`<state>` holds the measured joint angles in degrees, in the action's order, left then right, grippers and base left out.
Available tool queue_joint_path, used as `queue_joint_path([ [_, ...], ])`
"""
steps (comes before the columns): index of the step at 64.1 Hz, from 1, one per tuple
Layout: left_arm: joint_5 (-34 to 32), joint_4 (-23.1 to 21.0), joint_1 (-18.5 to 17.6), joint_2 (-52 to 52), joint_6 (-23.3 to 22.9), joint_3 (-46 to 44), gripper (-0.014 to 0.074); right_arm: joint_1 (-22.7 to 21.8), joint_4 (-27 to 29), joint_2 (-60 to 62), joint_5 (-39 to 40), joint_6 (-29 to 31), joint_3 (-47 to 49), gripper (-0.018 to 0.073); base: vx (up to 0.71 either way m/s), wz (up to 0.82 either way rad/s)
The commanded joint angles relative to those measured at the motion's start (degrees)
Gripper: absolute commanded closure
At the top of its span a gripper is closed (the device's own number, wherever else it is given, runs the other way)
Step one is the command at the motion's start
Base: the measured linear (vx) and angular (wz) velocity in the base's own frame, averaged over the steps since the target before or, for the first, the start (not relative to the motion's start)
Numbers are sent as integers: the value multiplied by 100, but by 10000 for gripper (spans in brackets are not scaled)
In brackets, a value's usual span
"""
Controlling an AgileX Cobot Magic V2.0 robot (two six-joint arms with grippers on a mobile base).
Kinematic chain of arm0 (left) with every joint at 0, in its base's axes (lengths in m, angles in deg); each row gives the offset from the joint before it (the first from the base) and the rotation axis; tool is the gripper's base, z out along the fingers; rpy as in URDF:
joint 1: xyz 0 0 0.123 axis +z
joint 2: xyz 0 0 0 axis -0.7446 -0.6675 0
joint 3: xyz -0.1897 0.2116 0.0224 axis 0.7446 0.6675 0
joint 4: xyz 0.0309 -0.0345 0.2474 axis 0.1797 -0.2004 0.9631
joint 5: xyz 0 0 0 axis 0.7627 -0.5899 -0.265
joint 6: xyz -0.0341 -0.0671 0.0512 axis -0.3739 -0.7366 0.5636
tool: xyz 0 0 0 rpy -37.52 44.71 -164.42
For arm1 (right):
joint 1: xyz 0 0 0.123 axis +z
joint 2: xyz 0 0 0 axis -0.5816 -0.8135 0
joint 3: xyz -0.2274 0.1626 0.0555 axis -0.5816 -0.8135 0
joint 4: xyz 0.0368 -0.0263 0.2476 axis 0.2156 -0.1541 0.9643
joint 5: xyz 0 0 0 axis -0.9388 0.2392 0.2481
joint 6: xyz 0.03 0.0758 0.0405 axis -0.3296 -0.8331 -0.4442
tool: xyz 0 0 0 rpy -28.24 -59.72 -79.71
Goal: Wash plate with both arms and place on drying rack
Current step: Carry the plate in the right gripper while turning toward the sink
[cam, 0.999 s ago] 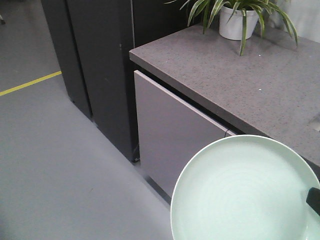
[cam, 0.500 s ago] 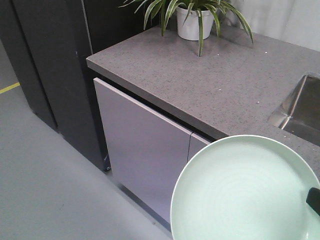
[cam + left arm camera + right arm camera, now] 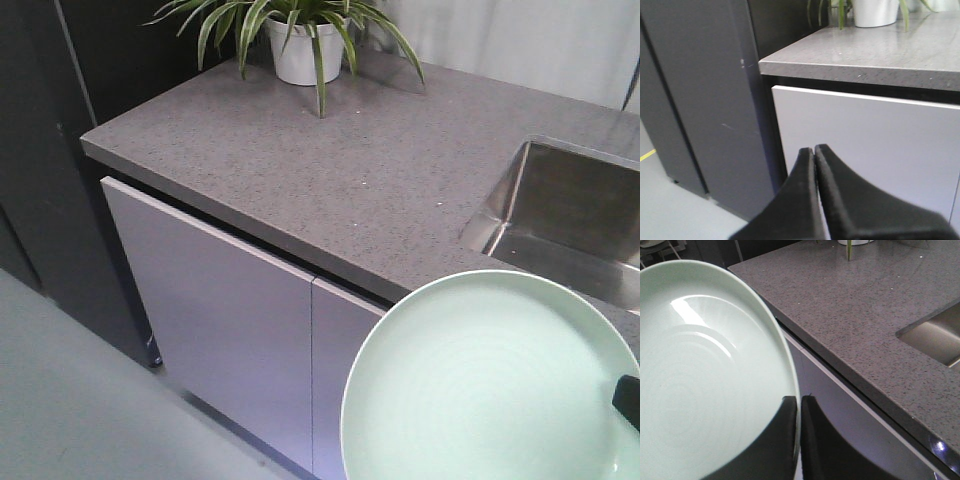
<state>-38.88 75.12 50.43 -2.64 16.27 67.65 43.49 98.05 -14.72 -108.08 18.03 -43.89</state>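
Note:
The pale mint-green plate (image 3: 490, 380) fills the lower right of the front view, held up in the air in front of the cabinet. In the right wrist view the plate (image 3: 705, 375) takes up the left half, and my right gripper (image 3: 799, 401) is shut on its rim, one finger on each face. A bit of a black finger (image 3: 628, 398) shows at the plate's right edge. My left gripper (image 3: 814, 149) is shut with nothing in it, level with the white cabinet door. The drying rack is out of view.
A grey speckled counter (image 3: 330, 170) runs across, with a potted plant (image 3: 305, 45) at its far end and a steel sink basin (image 3: 570, 215) set in at the right. White cabinet doors (image 3: 220, 310) sit below. A dark tall cabinet (image 3: 700, 100) stands left.
The whole view has swung to the right along the counter: the plant has slid left and the sink has come into sight. The plate stays fixed in the right gripper.

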Motion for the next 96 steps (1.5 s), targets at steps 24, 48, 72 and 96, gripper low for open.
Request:
queue_joint_path([
  [24,-402,-19,-48,76,-49,-148,603,-18,116,-44,387,4,154,561,7,-28],
  [48,-402,-19,-48,76,-49,-148,603,-18,116,-44,387,4,154,561,6,-23],
  [72,-402,-19,-48,76,-49,-148,603,-18,116,-44,387,4,154,561,6,-27],
  [96,-402,-19,-48,76,-49,-148,603,-18,116,-44,387,4,154,561,7,-27],
])
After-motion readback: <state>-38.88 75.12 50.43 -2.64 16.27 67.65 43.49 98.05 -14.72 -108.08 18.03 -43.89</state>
